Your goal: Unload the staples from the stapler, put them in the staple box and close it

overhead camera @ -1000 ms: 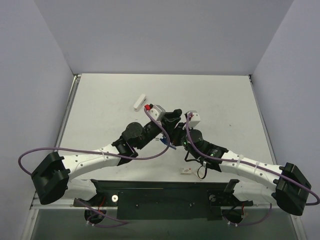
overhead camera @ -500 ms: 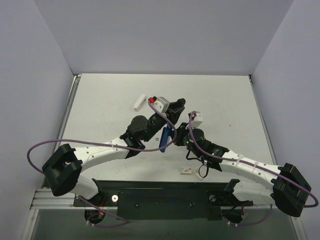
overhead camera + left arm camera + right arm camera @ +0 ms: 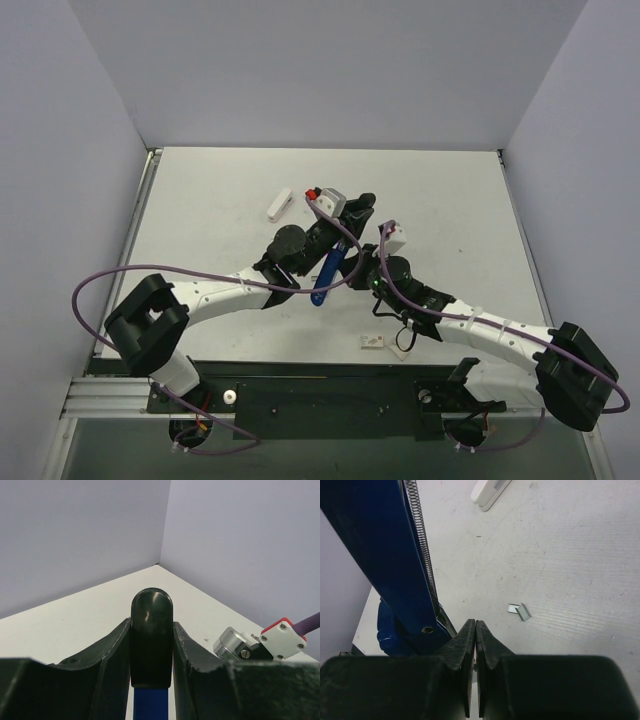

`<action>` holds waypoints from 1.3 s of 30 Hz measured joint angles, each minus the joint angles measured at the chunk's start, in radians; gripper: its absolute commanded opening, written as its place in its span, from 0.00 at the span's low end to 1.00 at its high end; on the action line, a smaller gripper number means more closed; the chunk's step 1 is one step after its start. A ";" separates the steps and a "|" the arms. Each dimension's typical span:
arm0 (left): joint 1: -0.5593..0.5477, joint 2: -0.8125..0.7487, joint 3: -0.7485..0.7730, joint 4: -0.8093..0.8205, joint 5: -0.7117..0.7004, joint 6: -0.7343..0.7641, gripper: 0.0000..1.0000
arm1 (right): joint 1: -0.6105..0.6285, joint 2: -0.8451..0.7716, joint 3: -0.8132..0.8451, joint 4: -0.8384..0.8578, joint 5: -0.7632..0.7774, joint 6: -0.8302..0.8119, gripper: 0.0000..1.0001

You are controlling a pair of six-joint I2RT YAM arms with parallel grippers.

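High up, the stapler [image 3: 322,280] stands clamped in left tool [image 3: 151,624].

I looked down on a pale grey table [image 3: 210,190] boxed in on three sides by plain lavender-grey walls: a back wall [image 3: 330,70], a left wall [image 3: 60,180] and a right wall [image 3: 590,180]. The tabletop was matte and faintly scuffed, with a thin metal strip [image 3: 133,225] along its left edge. A black plate [image 3: 330,395] ran across the near edge. The light was soft and even, casting only faint shadows. From the left wrist view, two walls met at a corner [image 3: 165,520] beyond the table.
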State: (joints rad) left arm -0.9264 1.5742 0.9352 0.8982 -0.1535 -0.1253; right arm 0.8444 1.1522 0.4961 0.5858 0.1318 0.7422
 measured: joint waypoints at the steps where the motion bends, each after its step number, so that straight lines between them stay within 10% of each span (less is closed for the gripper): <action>1: 0.000 0.001 0.001 0.000 0.000 -0.001 0.00 | -0.003 0.000 -0.002 0.002 -0.001 0.002 0.00; 39: 0.000 -0.401 -0.065 -0.289 0.033 -0.090 0.00 | -0.029 -0.665 -0.061 -0.401 0.100 -0.085 0.00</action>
State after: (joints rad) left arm -0.9260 1.1728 0.8703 0.6094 -0.1207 -0.2150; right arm 0.8150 0.4873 0.4351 0.1852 0.2317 0.6567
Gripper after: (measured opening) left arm 0.411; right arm 0.001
